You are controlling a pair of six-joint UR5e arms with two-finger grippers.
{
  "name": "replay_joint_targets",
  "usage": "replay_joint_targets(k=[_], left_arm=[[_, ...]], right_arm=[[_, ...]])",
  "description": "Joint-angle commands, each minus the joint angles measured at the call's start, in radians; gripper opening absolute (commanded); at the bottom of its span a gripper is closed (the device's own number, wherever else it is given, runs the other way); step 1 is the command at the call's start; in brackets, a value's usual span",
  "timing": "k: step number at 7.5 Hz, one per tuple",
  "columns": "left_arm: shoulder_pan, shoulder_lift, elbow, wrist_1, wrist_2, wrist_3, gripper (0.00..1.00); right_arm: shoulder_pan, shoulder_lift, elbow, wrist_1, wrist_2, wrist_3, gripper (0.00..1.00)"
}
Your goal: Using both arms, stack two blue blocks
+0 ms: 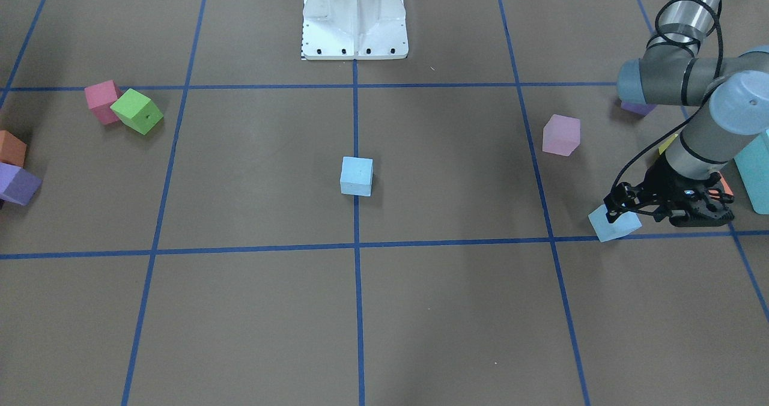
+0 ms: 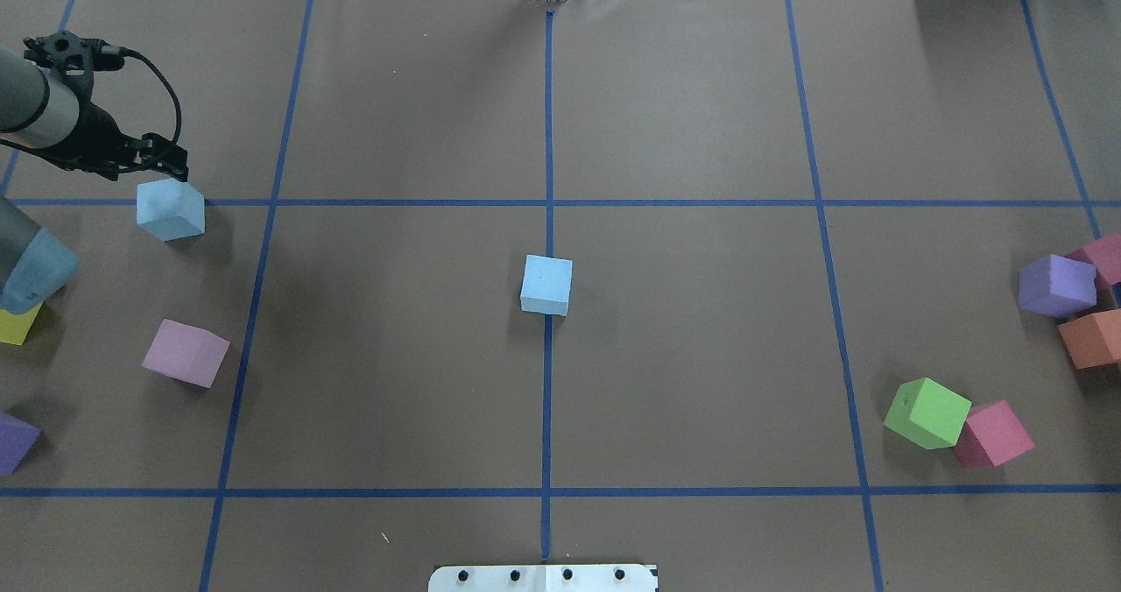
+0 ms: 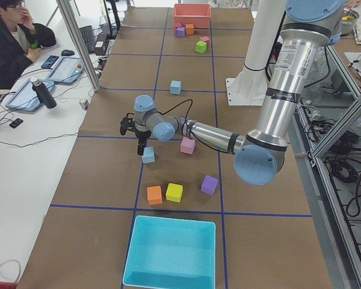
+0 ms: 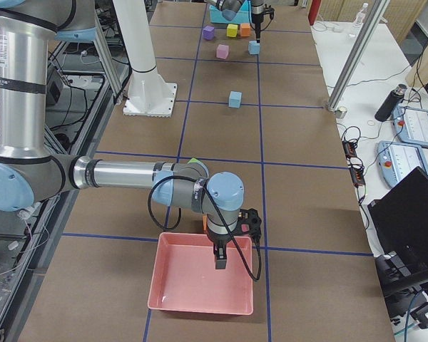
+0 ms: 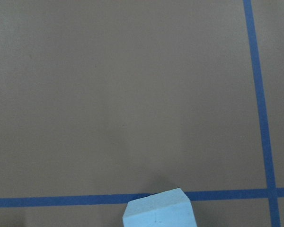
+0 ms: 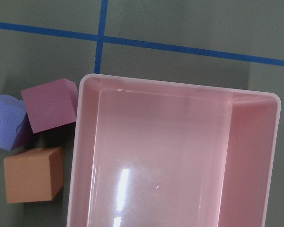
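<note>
Overhead view, L→R. Left gripper (image 2: pixel 175 169) hangs at the 12 o'clock edge of the outer blue block (image 2: pixel 171 210), tips right by its top. Its fingers are wide open, not clamped. That block appears to sit on the table (image 2: pixel 701 355), twisted off the grid, beside a tape line. Centre blue block (image 2: pixel 546 285) lies at its 3 o'clock, well apart, on the middle line, nothing on top. Right gripper (image 4: pixel 220 261) hovers over the pink tray (image 6: pixel 180 88) at the far right end. It shows side-on only, fingers wide open.

Progress, my read: early. No stack yet. Left to do: grab outer block, carry to centre, set on top, w/ right arm (image 4: pixel 121 174) taking its share.

Writing: blocks & tray blank. The sticker on left arm (image 3: pixel 287 60) has print, too small to read.
</note>
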Motion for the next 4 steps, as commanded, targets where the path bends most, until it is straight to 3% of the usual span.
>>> replay_joint_targets(k=[1,4], left_arm=[[0.017,-0.006,0.025,0.002,0.003,-0.019,0.97],[0.026,0.0,0.046,-0.001,0.003,-0.018,0.97]], right_arm=[[0.0,0.002,-0.001,-0.001,-0.032,0.002,1.0],[0.0,0.002,-0.007,-0.001,-0.031,0.005,1.0]])
